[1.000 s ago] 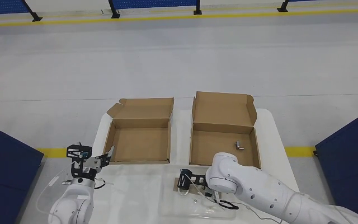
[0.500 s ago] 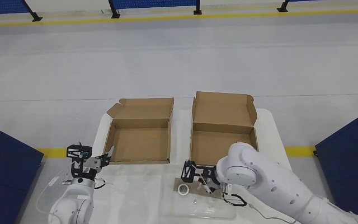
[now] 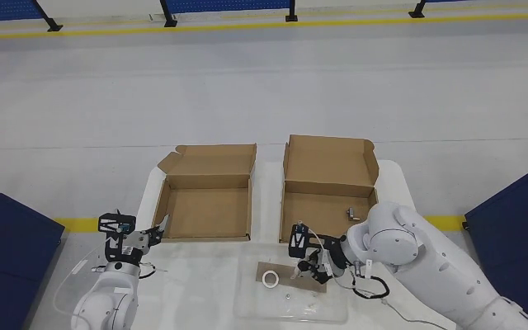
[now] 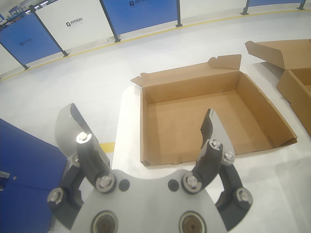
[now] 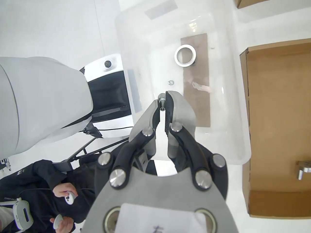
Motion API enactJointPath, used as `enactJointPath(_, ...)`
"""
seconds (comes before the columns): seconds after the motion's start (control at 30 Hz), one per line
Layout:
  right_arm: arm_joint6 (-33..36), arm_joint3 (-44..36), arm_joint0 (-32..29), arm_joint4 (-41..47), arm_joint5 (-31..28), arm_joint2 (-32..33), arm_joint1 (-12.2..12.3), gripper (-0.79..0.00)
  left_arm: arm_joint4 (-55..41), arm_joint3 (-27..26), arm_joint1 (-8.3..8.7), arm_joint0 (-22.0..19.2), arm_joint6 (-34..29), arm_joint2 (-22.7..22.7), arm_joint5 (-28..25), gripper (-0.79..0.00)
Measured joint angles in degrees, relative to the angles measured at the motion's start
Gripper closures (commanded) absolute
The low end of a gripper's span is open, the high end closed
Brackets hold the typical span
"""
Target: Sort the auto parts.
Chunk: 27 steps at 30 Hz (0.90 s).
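Note:
My right gripper (image 5: 162, 101) is shut on a small metal bolt (image 5: 161, 96) and holds it above the clear plastic tray (image 5: 239, 112). A metal ring (image 5: 185, 55) and a small nut (image 5: 170, 82) lie in that tray beside a brown card (image 5: 198, 107). From above, the right gripper (image 3: 300, 266) hangs over the tray's far right part, close to the front wall of the right cardboard box (image 3: 332, 239). A metal bracket (image 3: 353, 214) lies in that box. My left gripper (image 4: 143, 122) stands open and holds nothing, short of the left cardboard box (image 4: 267, 112), whose floor is bare.
Both boxes have their lids folded back, toward the table's far edge. The clear tray (image 3: 289, 307) sits at the table's near edge. Bare white tabletop (image 3: 202, 272) lies between the left gripper (image 3: 153, 233) and the tray. A blue panel (image 4: 26, 156) stands beside the left arm.
The right arm has risen and turned above the tray, its gripper shut throughout. The ring and card now lie uncovered. The left arm has stayed still.

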Motion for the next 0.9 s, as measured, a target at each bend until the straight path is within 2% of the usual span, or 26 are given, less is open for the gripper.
enactJointPath(0.13, -1.56, 0.28, -0.57, 1.71, -0.72, 0.63, 0.00, 0.000, 0.00, 0.00, 0.00, 0.00, 0.00, 0.00, 0.00, -0.785)
enactJointPath(0.23, -4.64, 1.76, -1.40, 11.48, -4.52, 3.75, 0.69, 0.000, 0.00, 0.00, 0.00, 0.00, 0.00, 0.00, 0.00, -0.785)
enactJointPath(0.4, -7.45, -0.05, -2.66, 27.31, -7.46, 6.81, 3.29, 0.000, 0.00, 0.00, 0.00, 0.00, 0.00, 0.00, 0.00, -0.785)
enactJointPath(0.67, -10.06, -4.17, -1.72, 47.87, -10.09, 5.13, 7.19, 0.000, 0.00, 0.00, 0.00, 0.00, 0.00, 0.00, 0.00, -0.785)
enactJointPath(0.9, -10.03, -4.00, -1.65, 48.19, -10.06, 5.12, 7.21, 0.000, 0.00, 0.00, 0.00, 0.00, 0.00, 0.00, 0.00, -0.785)
